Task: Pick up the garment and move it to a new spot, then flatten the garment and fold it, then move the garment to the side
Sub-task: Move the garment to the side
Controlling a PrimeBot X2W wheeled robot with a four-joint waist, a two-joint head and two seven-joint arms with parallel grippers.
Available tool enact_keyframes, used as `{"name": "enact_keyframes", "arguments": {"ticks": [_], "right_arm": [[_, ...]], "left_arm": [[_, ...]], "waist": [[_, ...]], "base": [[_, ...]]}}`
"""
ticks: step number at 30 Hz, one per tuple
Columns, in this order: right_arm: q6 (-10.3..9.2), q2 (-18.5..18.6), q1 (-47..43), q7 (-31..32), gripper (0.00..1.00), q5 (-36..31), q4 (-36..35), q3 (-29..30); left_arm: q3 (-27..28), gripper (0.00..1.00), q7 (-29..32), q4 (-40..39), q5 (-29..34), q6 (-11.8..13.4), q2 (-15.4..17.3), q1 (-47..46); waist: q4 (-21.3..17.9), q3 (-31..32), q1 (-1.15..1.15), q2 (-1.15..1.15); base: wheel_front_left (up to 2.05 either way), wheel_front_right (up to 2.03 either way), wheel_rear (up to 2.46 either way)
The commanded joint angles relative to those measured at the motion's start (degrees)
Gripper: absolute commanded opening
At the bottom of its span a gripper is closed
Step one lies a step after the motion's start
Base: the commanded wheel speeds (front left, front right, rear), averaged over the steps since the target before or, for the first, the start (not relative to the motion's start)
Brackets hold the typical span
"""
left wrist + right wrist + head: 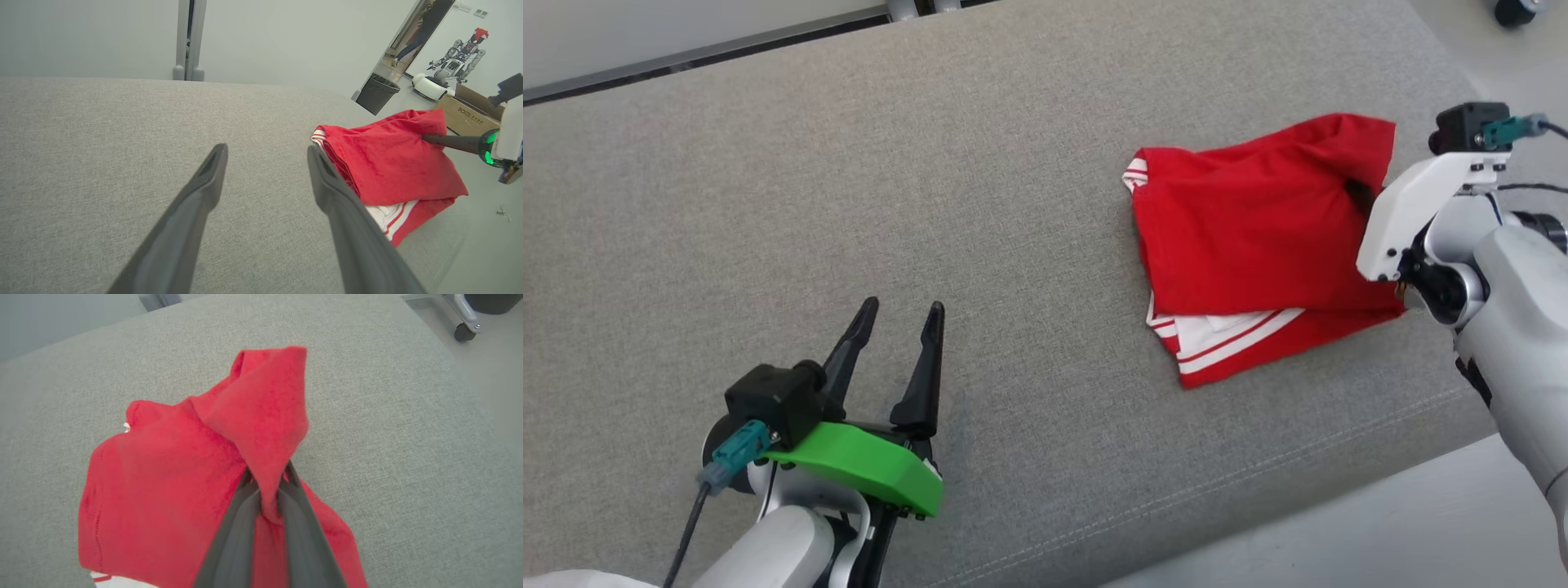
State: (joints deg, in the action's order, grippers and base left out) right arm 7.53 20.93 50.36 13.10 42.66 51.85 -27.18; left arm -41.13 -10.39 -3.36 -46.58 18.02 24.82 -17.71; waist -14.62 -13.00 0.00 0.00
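**Item 1: left gripper** point(904, 306). Lower left of the head view, hovering over bare grey fabric. The jaws are spread wide with nothing between them. In its own wrist view the two fingers point(204, 183) frame empty cushion. Idle.

**Item 2: cushion** point(849, 163). A broad grey woven surface that bears everything here. A long bare stretch runs from the left gripper across to the garment. The front edge and right corner fall close beside the garment.

**Item 3: garment** point(1250, 237). Red with white striped trim, lying in folded layers on the right part of the cushion, near its front right corner. The striped hem faces the front edge. The pile is about as wide as it is deep, so it has no marked long axis. Most of it rests on the cushion, and one red corner is drawn up into a peak at its right side.

**Item 4: right gripper** point(267, 477). At the garment's right edge, with its fingers closed tight on that raised red corner. The cloth is pinched between them.

**Relation that matters:** the garment lies well to the right of the left gripper and is already in the right one's grasp, so any carry likely belongs to the right arm. Free room lies leftward, while rightward the cushion soon ends.
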Motion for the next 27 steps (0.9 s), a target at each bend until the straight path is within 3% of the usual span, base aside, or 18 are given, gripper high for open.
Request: {"name": "enact_keyframes", "arguments": {"ticks": [1, 7, 19, 27], "right_arm": [[-0.08, 0.0, 1.82, -0.74, 0.0, -0.14, 0.69, 0.47], [-0.08, 1.72, 7.82, -1.24, 0.0, -0.64, 4.49, 1.95], [-0.08, 9.54, 17.96, -4.94, 0.0, -5.02, 12.7, 4.06], [-0.08, 10.84, 22.53, -9.11, 0.0, -8.66, 17.98, 4.65]], "left_arm": [[0.51, 1.0, 0.2, -0.44, 0.54, 0.53, 0.88, -1.21], [1.49, 1.0, 1.3, -3.42, 1.73, 1.54, 2.86, -3.13], [1.8, 1.0, 5.12, -11.71, 5.5, 4.14, 6.9, -7.49], [1.0, 1.0, 7.5, -15.8, 7.64, 5.31, 8.02, -9.65]], "waist": [[0.29, -1.78, 0.0, 0.0], [1.59, -5.53, 0.0, 0.0], [3.49, -14.08, 0.0, 0.0], [4.3, -17.63, 0.0, 0.0]], "base": [[0.0, 0.0, 0.0], [0.0, 0.0, 0.0], [0.0, 0.0, 0.0], [0.0, 0.0, 0.0]]}}
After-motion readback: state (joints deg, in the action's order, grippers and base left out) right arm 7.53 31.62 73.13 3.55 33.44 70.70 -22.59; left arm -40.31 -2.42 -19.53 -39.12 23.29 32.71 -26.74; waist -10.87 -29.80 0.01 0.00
